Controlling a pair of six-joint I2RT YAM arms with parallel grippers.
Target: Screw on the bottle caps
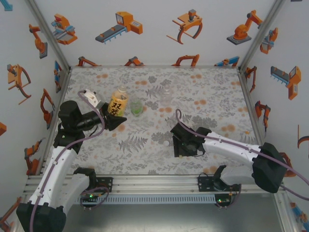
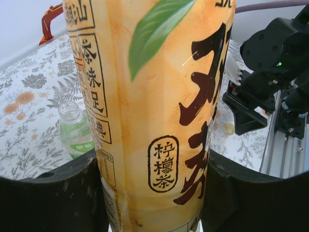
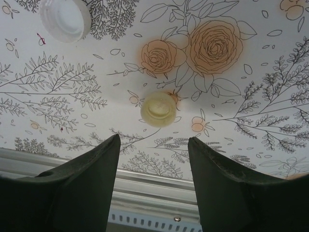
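Note:
The yellow-orange labelled bottle (image 1: pixel 119 102) (image 2: pixel 154 96) is held upright in the air at the left, with my left gripper (image 1: pixel 116 121) (image 2: pixel 152 157) shut on its lower body. Just to its right stands the green-tinted bottle (image 1: pixel 136 107) (image 2: pixel 75 128), its neck uncapped. Further right and back is the colourless bottle (image 1: pixel 166 95), faint against the table. My right gripper (image 1: pixel 186 145) (image 3: pixel 153 140) hangs open over the table, nothing between its fingers. The pale yellow cap (image 3: pixel 159 108) (image 2: pixel 228 128) lies just beyond its fingertips. A white cap (image 3: pixel 65 18) (image 1: pixel 166 143) lies a little farther off. The cap with a blue centre is out of view.
The floral tabletop (image 1: pixel 212 96) is enclosed by white walls with orange robot pictures. An aluminium rail (image 1: pixel 154 183) (image 3: pixel 145 186) runs along the near edge, close to the right gripper. The right arm (image 2: pixel 275 63) sits well to the right of the held bottle.

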